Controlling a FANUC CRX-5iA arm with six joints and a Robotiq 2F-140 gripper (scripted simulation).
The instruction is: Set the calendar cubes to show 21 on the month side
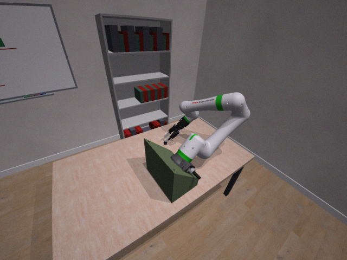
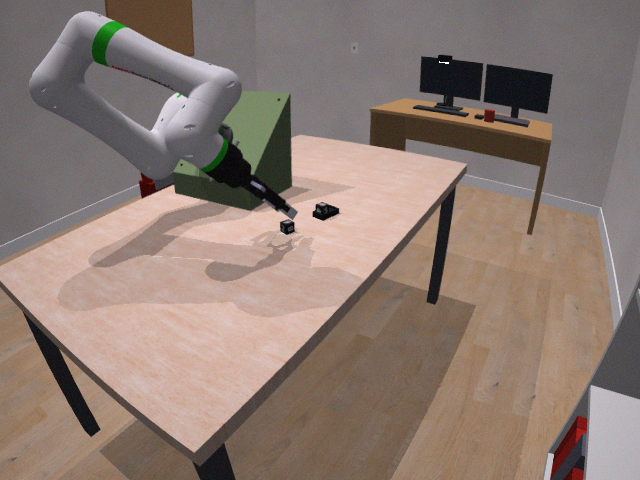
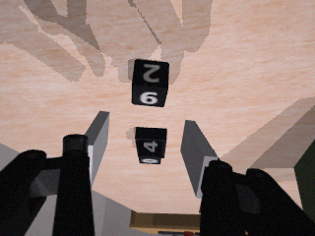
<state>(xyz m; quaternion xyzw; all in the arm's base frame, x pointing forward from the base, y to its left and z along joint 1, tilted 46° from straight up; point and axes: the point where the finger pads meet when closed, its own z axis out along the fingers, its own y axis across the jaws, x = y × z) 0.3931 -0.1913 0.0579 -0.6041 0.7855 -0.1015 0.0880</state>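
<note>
The end effector hangs just above the worktop, tilted down and pointing toward the worktop's right edge in the exterior view. Its grey fingers are spread partway and nothing is between them.

1 black cube stands flat on the bare worktop, just beyond the fingertips and apart from them. In the wrist view this loose cube shows a 2 on 1 face and, on the adjoining face, a digit that could be a 6 or a 9; I cannot tell which.

The small black tray lies flat on the worktop near the loose cube, to its right in the exterior view, not touching it. Its long axis runs roughly left to right there. It holds 1 cube at its left end; the other end is bare. In the wrist view that second cube shows a 4. The month's name is too small to read
</note>
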